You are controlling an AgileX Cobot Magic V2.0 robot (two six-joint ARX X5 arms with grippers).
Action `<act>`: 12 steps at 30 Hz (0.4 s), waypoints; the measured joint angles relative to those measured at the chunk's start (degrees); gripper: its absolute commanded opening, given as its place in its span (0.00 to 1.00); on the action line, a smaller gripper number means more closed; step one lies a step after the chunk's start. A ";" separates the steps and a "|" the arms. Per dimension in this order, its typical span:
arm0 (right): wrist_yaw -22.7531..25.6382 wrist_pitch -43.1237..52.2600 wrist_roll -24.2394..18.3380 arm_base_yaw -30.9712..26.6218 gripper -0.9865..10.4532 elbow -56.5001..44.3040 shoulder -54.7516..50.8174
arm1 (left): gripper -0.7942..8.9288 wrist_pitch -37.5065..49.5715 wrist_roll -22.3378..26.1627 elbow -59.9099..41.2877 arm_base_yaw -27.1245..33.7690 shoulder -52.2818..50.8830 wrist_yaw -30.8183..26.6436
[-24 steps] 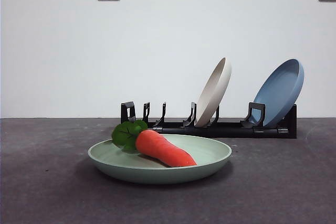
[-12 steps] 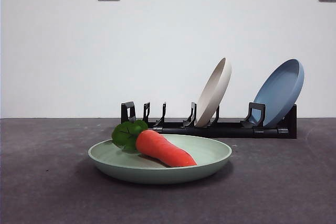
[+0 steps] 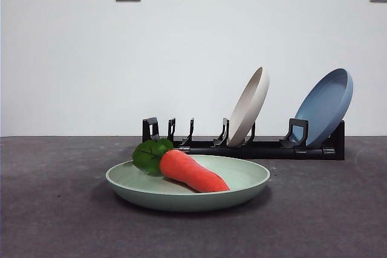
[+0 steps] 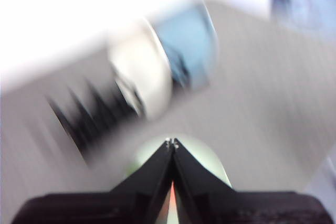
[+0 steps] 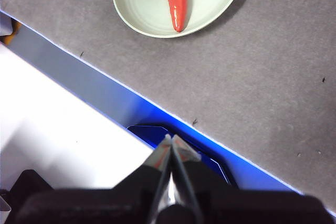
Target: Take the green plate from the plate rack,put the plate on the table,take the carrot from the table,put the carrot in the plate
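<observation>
Two arms, and neither shows in the front view. Take the green plate (image 3: 188,187) as the landmark: it lies flat on the table (image 3: 54,209), out in front of everything else. Starting at the plate's left side, the carrot (image 3: 192,171) has its leafy green top over the left part of the rim, and its orange body runs rightward across the plate's middle, tip ending just right of centre. So the carrot is in the plate, resting on its floor.

Behind the plate stands the plate rack (image 3: 242,143), long and black, stretching from behind the plate's left half well off past its right edge. The rack's slots nearest the plate's left are bare prongs. Further right, a cream plate (image 3: 248,107) leans in the rack, and beyond that, at the rack's far right end, a blue plate (image 3: 326,107) leans the same way.

Left gripper (image 4: 172,142): blurred picture, but its jaws meet at the tips, pinched together with nothing between, above the plate. Right gripper (image 5: 171,139): jaws likewise closed tip to tip, empty, well back from the plate over the table's edge.
</observation>
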 measured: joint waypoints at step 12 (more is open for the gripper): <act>0.02 -0.02 0.02 0.00 0.09 0.00 0.00 | 0.08 33.81 8.48 -25.33 29.79 -17.73 17.57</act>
